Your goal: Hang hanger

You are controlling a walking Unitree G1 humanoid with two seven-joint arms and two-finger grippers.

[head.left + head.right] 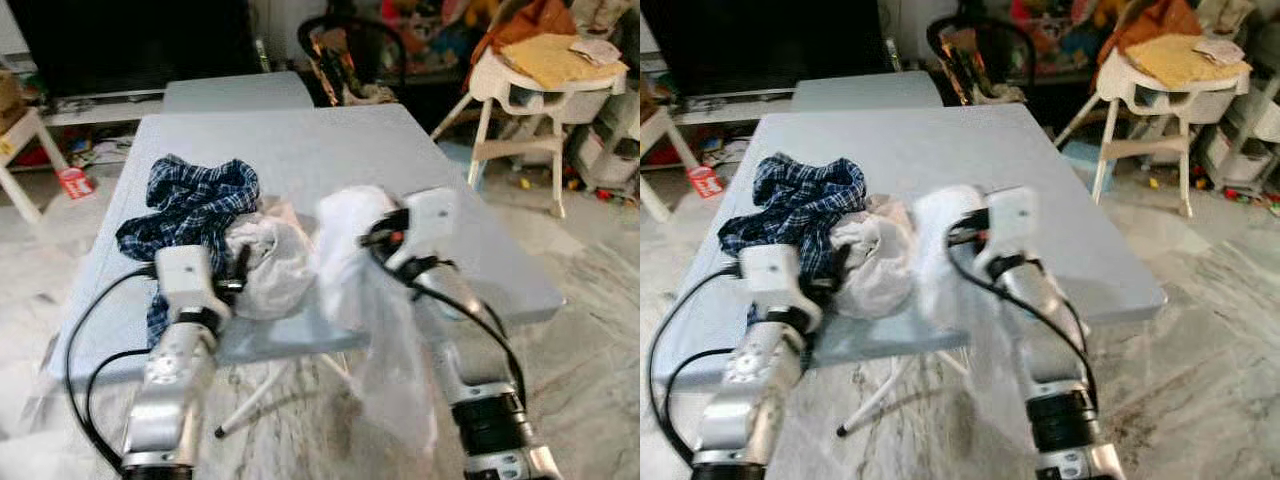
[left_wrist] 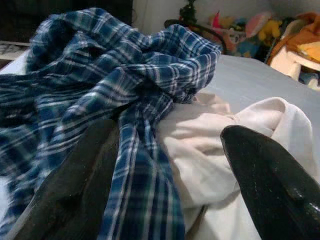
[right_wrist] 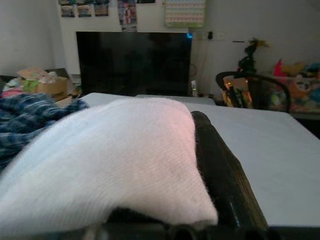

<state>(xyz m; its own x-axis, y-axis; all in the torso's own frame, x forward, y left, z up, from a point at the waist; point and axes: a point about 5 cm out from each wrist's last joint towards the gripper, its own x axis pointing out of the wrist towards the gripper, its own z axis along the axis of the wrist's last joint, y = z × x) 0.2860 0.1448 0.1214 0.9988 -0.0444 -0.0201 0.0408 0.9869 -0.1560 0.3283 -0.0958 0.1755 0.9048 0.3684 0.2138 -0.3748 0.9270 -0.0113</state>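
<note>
The right gripper [image 1: 385, 238] holds a thin white cloth garment [image 1: 365, 290] lifted above the near edge of the pale grey tabletop [image 1: 330, 150] — jaws closed on its bunched top, the rest hanging down. The left gripper [image 2: 170, 175], jaws wide, sits at a crumpled blue plaid shirt [image 1: 195, 205] and a cream cloth bundle [image 1: 268, 262] lying touching it.

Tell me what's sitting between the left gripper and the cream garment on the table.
A fold of the blue plaid shirt lies between the open fingers of the left gripper, running down ahead of the cream garment. That garment sits just past it, bunched against the shirt on the grey table. No hanger or rail can be made out.
</note>
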